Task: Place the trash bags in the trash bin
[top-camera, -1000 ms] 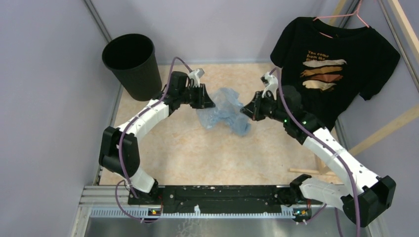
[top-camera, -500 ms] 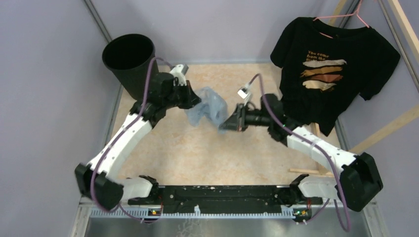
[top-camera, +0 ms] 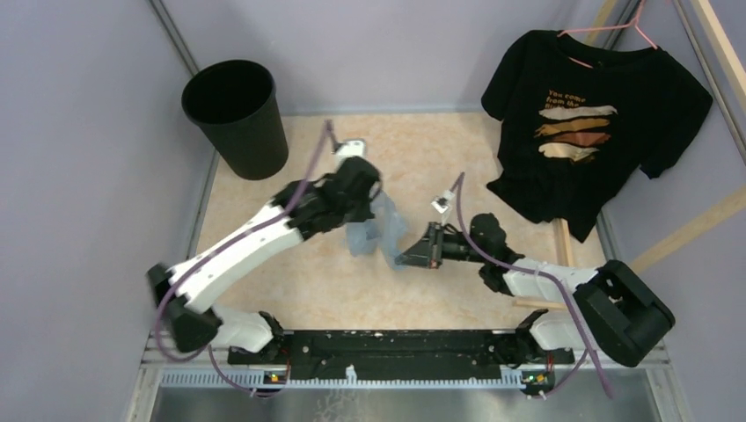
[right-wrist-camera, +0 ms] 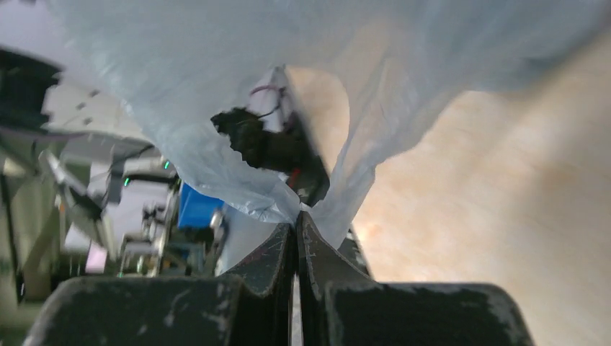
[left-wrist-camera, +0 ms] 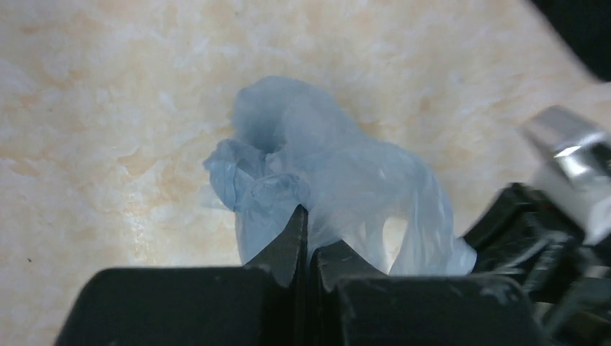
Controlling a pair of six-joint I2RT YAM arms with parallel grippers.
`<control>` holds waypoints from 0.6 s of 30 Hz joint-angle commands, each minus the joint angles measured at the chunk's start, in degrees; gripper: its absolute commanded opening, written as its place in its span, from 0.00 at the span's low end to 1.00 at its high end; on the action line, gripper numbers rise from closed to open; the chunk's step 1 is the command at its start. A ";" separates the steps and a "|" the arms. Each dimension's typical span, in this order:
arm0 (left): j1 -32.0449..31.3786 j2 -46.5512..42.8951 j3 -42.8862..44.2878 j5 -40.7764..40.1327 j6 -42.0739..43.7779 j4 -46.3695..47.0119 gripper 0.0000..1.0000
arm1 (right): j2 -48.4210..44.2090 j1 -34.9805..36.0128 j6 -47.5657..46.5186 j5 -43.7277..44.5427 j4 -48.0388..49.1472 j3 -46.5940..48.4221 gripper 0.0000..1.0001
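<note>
A crinkly, translucent light-blue trash bag (top-camera: 376,230) hangs bunched between my two grippers above the middle of the floor. My left gripper (top-camera: 374,204) is shut on its upper left part; in the left wrist view the closed fingertips pinch the film of the trash bag (left-wrist-camera: 324,173). My right gripper (top-camera: 406,255) is shut on the bag's lower right corner, and in the right wrist view the trash bag (right-wrist-camera: 288,79) spreads upward from the closed jaws. The round black trash bin (top-camera: 236,116) stands upright at the far left corner, well apart from both grippers.
A black printed T-shirt (top-camera: 589,114) hangs on a pink hanger at the far right. Grey walls close in the left and back sides. A wooden slat (top-camera: 686,233) leans at the right edge. The beige marbled floor (top-camera: 290,281) lies below the bag.
The left gripper has closed on the bag. Both grippers moved nearer to the arm bases with it, and the left one is now higher than the right.
</note>
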 commanded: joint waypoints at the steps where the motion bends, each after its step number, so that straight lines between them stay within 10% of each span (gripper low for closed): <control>1: -5.82 14.72 7.30 -11.32 -4.75 -7.24 0.04 | -8.21 -10.39 0.78 -0.28 4.49 -9.87 0.00; 9: -10.31 25.47 14.35 -2.60 -1.37 3.09 0.93 | -28.59 -14.72 -20.28 20.18 -42.29 -2.38 0.00; 18: -11.73 9.88 -2.61 25.26 -0.89 25.72 0.98 | -25.24 -23.80 -22.25 25.11 -47.97 -3.43 0.00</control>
